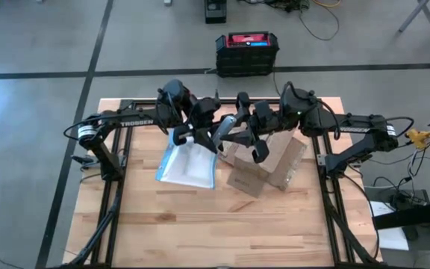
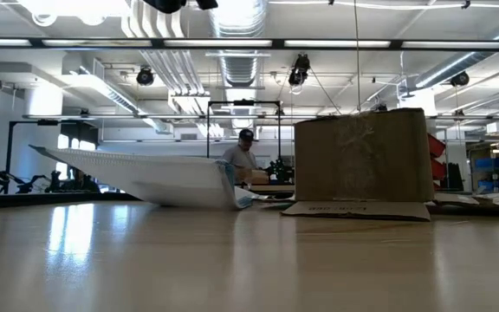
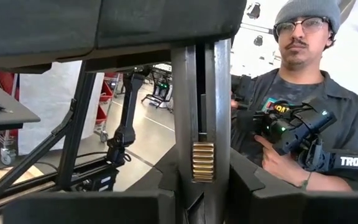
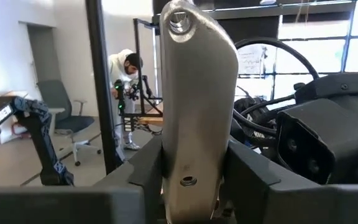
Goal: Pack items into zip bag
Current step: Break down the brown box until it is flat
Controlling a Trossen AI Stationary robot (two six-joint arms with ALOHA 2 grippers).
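The clear zip bag point(image 1: 187, 161) with a blue strip along its left edge lies on the table. In the low view the zip bag point(image 2: 145, 173) has its right end on the wood and its left end raised. Above its far end, my left gripper point(image 1: 200, 136) and my right gripper point(image 1: 241, 140) meet at a slim grey tool point(image 1: 226, 127), the left one shut on it and the right one opening. The tool shows edge-on in the left wrist view point(image 3: 201, 112) and flat-face-on in the right wrist view point(image 4: 197, 93). The items are out of view. My left gripper pinches the grey tool's two flat faces point(image 3: 201, 186) between its two fingers point(image 3: 244, 186). The tool runs on past the fingers, with a ribbed brass piece point(image 3: 202, 162) on its edge, clear of the table. My right gripper is opening, with the tool's two narrow edges point(image 4: 194, 186) between its two fingers point(image 4: 247, 165). The rounded end with a hole point(image 4: 180, 22) sticks out free beyond the fingers. The tool is held above the table.
A brown cardboard box point(image 1: 271, 164) stands right of the bag, with a flap point(image 2: 358, 210) flat on the wood. A black frame point(image 1: 110, 172) borders the table. A person point(image 3: 303, 93) stands beyond the far edge. The near half of the table is bare wood point(image 1: 222, 224).
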